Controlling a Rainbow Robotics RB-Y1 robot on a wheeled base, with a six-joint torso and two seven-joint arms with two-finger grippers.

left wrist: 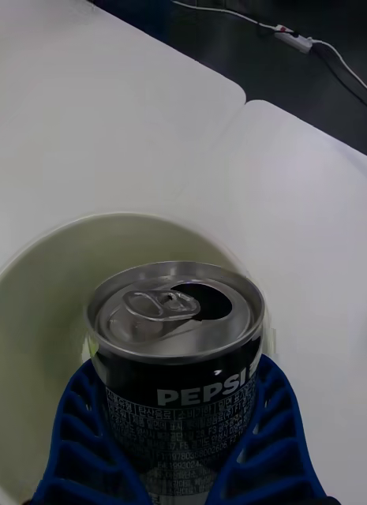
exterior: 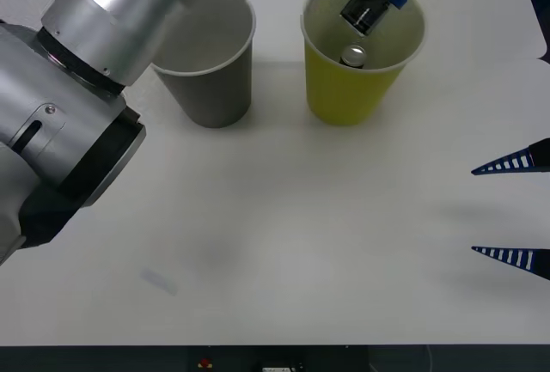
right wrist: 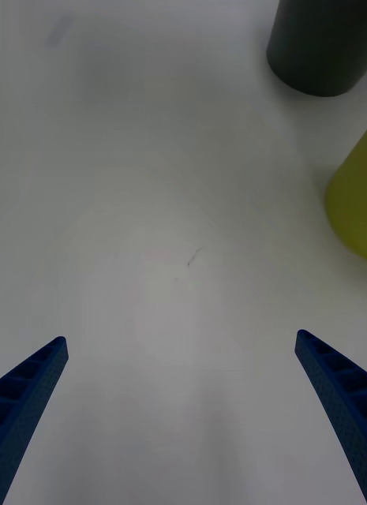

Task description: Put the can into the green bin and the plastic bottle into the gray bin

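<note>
The left pincer [left wrist: 179, 465] is reaching over the green bin [exterior: 344, 101], and its blue fingers [left wrist: 80, 442] are squeezing the can [left wrist: 177, 355] from both sides. The can is standing straight up in the pincer, with its pull-tab top facing up and its drinking hole open. Right under the can is the pale inside of the green bin, so the can is hanging over the mouth of the bin and is not resting on the bottom yet.

The step now looks like letting the can go into the green bin. To do it well, the left pincer should be keeping the can over the middle of the mouth, away from the rolled rim. If the can is too close to the rim, it could hit it, tip the bin, or bounce out onto the table [exterior: 284, 234]. Going down a little first would make a softer drop. Then the fingers should be opening wide enough so the can is sliding free and not sticking to one side. After that the pincer should be lifting straight up, so it is not bumping the bin.

The gray bin [exterior: 210, 80] is standing just beside the green bin, under the left arm, so the arm should be taking care not to knock it.

The right pincer [right wrist: 183, 410] is waiting far off to the side, low over the bare table, with its fingers spread wide and nothing between them.
</note>
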